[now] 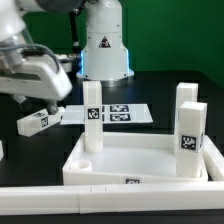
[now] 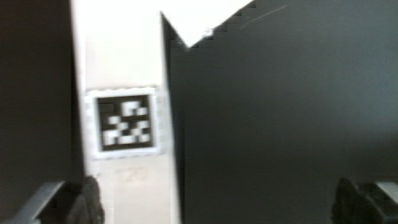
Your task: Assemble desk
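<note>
Hovering at the exterior view's left, gripper (image 1: 48,98) with jaws spread wide and empty, likely lining up to grab the loose leg (image 1: 33,122) lying flat beneath. Farther right, desk panel (image 1: 135,162) resting flipped on the table, three legs upright in corner sockets.

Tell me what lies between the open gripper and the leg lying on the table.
Nothing lies there. In the exterior view the gripper hangs right above the leg, with only air between.
</note>
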Motion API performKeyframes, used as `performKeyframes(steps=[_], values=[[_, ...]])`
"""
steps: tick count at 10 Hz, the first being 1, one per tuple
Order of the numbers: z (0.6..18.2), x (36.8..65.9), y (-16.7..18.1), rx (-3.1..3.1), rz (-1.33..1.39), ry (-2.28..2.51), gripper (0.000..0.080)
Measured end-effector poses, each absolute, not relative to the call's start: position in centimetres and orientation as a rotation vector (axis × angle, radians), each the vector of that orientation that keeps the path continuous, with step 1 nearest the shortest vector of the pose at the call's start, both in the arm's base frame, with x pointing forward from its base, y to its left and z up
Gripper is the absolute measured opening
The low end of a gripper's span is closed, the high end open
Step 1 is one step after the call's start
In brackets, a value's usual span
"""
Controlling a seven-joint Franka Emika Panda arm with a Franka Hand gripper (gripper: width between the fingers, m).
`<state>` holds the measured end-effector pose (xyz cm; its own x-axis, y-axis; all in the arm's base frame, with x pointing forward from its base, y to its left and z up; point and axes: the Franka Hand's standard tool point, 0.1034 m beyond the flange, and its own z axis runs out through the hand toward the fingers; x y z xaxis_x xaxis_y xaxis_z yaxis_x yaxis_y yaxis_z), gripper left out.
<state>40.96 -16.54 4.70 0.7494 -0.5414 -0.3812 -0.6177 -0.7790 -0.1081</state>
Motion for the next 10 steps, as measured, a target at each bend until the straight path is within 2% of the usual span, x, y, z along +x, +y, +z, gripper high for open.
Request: performKeyframes(steps=[2, 5, 7, 10], values=[[4.6, 40.6, -15.7, -2.643, 0.659, 0.873, 0.0649], [4.3, 40.4, -16.2, -2.494, 0.915, 0.809, 0.0649], [2.6, 40.3, -18.0, -2.351, 1.118, 0.796, 0.0649], [2.0, 39.9, -17.6, -2.249, 1.265, 0.759, 0.0649]])
